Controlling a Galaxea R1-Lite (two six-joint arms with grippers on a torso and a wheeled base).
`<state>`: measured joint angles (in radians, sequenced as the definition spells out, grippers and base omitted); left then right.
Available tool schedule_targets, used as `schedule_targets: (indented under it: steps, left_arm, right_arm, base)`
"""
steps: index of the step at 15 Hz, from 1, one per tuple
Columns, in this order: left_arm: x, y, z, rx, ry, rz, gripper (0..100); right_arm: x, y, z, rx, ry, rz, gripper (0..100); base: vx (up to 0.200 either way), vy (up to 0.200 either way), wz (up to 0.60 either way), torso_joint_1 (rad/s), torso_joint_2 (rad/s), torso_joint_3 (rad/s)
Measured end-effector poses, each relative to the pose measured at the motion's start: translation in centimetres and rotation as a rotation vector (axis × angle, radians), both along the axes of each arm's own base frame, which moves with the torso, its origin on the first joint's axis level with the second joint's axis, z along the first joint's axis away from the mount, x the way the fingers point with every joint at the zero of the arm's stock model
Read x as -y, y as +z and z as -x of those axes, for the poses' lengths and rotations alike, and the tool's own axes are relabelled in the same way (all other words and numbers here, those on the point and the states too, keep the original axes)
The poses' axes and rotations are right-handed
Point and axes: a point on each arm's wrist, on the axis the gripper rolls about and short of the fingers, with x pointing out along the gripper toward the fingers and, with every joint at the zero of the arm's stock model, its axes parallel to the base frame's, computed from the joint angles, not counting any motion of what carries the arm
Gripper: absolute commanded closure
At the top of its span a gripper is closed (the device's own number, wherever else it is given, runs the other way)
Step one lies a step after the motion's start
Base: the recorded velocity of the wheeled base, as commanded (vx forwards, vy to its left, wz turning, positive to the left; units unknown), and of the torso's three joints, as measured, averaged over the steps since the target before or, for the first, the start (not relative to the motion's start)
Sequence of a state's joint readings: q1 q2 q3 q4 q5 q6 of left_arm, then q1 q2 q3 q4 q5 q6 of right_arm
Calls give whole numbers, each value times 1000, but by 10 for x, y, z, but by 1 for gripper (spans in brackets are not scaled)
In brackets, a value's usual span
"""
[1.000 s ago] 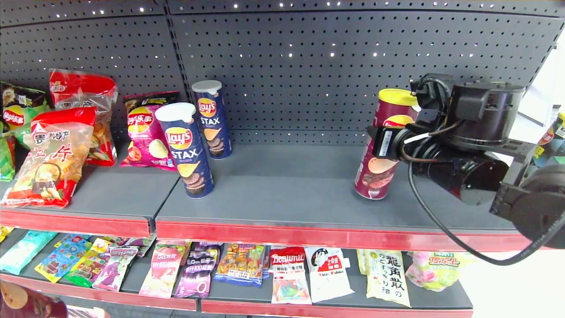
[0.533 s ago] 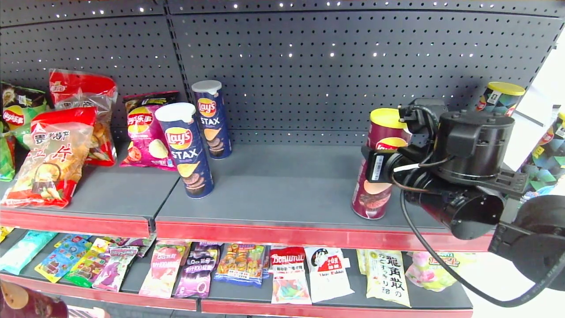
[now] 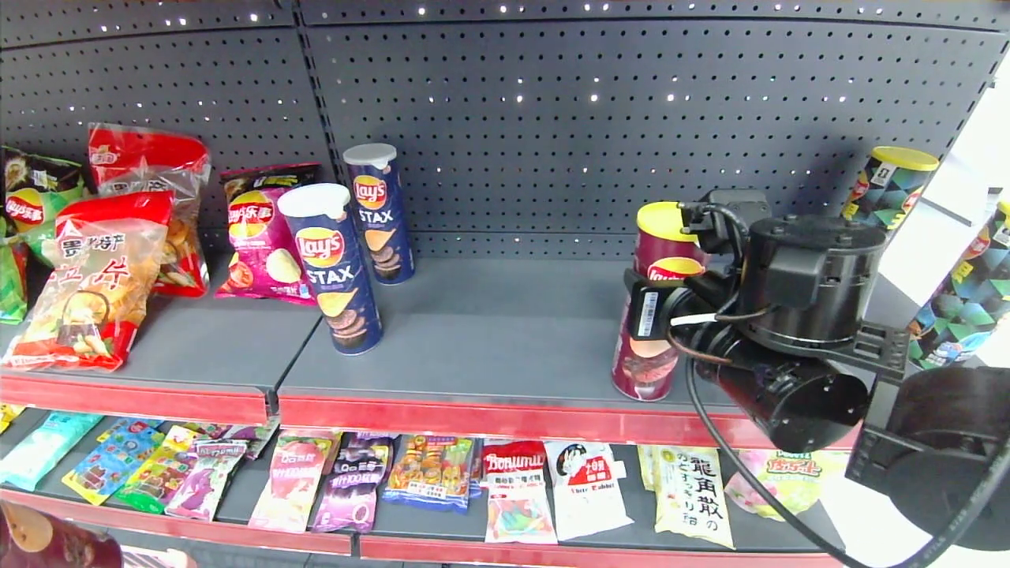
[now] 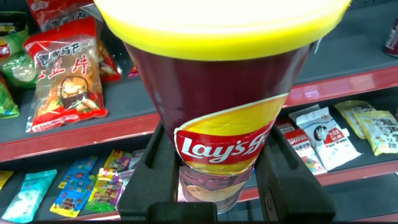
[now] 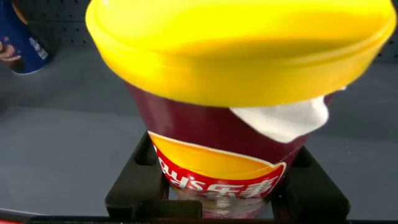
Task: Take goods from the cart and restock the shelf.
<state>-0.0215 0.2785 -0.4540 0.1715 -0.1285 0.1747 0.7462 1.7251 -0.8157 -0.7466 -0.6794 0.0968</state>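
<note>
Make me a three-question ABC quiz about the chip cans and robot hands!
1. Where is the right gripper's maroon can? A) lower shelf B) upper shelf's right part, near the front C) among the bags
2. How many blue cans stand on that shelf? A) one B) four C) two
3. The left gripper is: A) shut on a second maroon can B) open C) holding a bag
Answers: B, it is by the red front edge; C, both stand left of centre; A, fingers flank the can.
</note>
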Motion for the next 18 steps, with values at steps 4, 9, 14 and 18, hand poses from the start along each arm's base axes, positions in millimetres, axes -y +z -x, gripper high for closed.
schedule_targets:
  steps: [4, 9, 14, 18]
  left_arm:
    - [0, -1, 0, -5, 0, 0, 100]
    - [0, -1, 0, -5, 0, 0, 100]
    - [0, -1, 0, -5, 0, 0, 100]
    - [0, -2, -1, -6, 0, 0, 100]
  right_arm:
    - [-3, 0, 3, 5, -9, 51, 100]
    - [-6, -2, 4, 3, 1, 46, 100]
    - [-7, -7, 9, -5, -3, 50, 100]
    - [-9, -8, 11, 3, -43, 49, 100]
  base:
    - [0, 0, 0, 0, 0, 0]
    - [0, 0, 0, 0, 0, 0]
    - [0, 0, 0, 0, 0, 0]
    - [0, 0, 0, 0, 0, 0]
